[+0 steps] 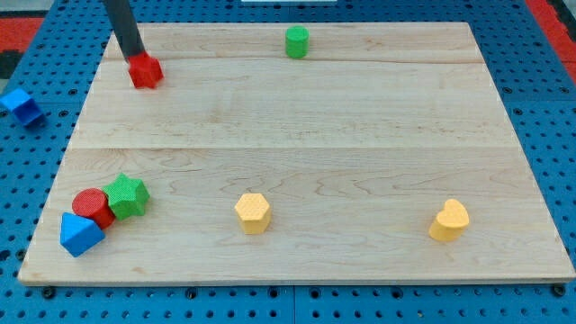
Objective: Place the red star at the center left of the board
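Nearest the view's bottom, at about 8 o'clock on the table (297, 135), three blocks huddle together: a blue wedge-like block (80, 233) lowest, a red cylinder (91, 207) touching it just above, and a green star (126, 195) pressed against the cylinder's right side. Along the same near band, a yellow hexagon (253, 212) stands alone at roughly 6 o'clock, and a yellow heart (450, 220) sits well apart from it at about 4 o'clock.

The middle of the table holds only bare wood grain between these and the far row.

Farther back, at about 10 to 11 o'clock, the red star (145, 71) rests near the far left corner, well apart from the near cluster. My tip (136, 57) comes down from the view's top as a dark rod and meets the red star at its upper left edge, touching or just beside it; the exact contact is hard to tell. I carry no fingers, so there is no opening or closing to report.

At 12 o'clock, close to the far edge, a green cylinder (297, 41) stands alone.

Off the wooden surface, at 9 to 10 o'clock on the blue pegboard (27, 162), lies a small blue block (21, 104) whose shape I cannot make out.
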Motion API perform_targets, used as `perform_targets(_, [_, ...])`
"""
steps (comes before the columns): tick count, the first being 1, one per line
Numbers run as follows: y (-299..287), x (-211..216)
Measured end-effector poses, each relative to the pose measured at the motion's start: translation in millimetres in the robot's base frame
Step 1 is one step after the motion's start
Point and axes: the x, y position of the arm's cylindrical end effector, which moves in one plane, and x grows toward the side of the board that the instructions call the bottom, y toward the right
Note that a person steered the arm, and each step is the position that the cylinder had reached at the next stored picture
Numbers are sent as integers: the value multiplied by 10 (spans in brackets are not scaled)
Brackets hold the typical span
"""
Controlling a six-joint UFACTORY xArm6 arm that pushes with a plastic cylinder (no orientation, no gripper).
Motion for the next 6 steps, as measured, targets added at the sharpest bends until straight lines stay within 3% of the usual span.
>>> perform_targets(1, [66, -340])
perform_targets(2, [372, -396])
perform_targets(4, [407, 1026])
perform_targets(5, [390, 1307])
perform_targets(6, [439, 822])
